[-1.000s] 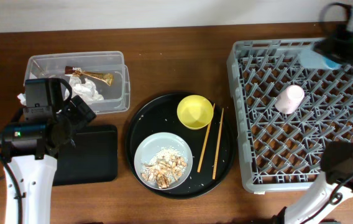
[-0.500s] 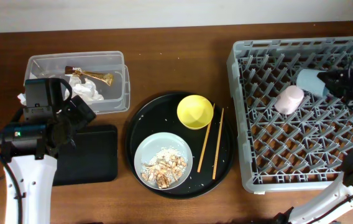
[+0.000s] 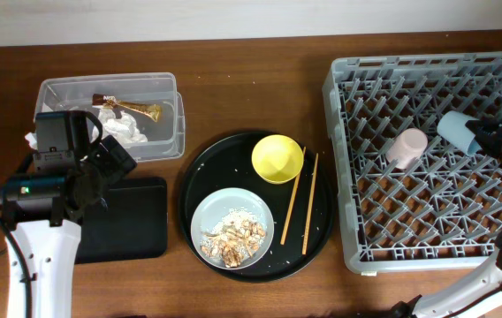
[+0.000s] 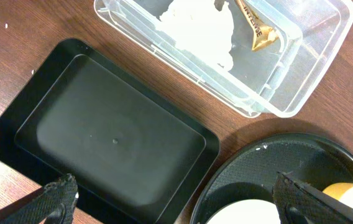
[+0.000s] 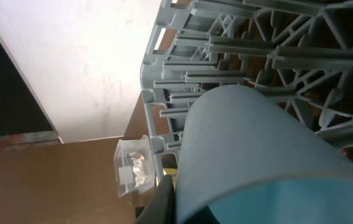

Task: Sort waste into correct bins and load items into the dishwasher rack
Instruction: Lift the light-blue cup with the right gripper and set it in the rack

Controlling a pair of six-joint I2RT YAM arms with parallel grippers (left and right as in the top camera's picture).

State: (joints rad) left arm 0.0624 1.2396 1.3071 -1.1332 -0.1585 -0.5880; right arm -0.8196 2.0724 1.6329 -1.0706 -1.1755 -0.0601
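1. Wooden table (image 3: 233,88), brown, with a pale wall strip along the top edge of the overhead view.
2. Dishwasher rack (image 3: 335,159) fills the right third of the frame. The pink cup (image 3: 407,147) stands upside down, tilted, among the pegs, upper middle of the rack.
3. Light blue cup (image 3: 456,131) sits just right of the pink cup, not touching it, tilted over the pegs in the rack's upper right.
4. Right gripper (image 3: 479,138) enters from the right edge and is pinched on the light blue cup. In the right wrist view the cup fills the centre, with rack pegs behind it and one dark finger (image 5: 164,199) at its lower left side.
5. Left gripper (image 4: 179,202) has its fingers spread wide and holds nothing. It hovers over the shallow black tray (image 3: 136,221), lower left of the overhead view.
6. Clear tub (image 3: 173,119), upper left, just above the shallow black tray, holds the crumpled napkin (image 3: 125,129) and the gold-and-brown wrapper (image 3: 136,110).
7. Round black tray (image 3: 198,172), centre:
   - yellow-green bowl (image 3: 277,158) upright at its top
   - grey plate (image 3: 207,216) below the bowl, with the food scraps (image 3: 233,238) piled on its lower half and a few grains loose on the tray
   - chopsticks (image 3: 292,199) side by side along the right side, nearly parallel
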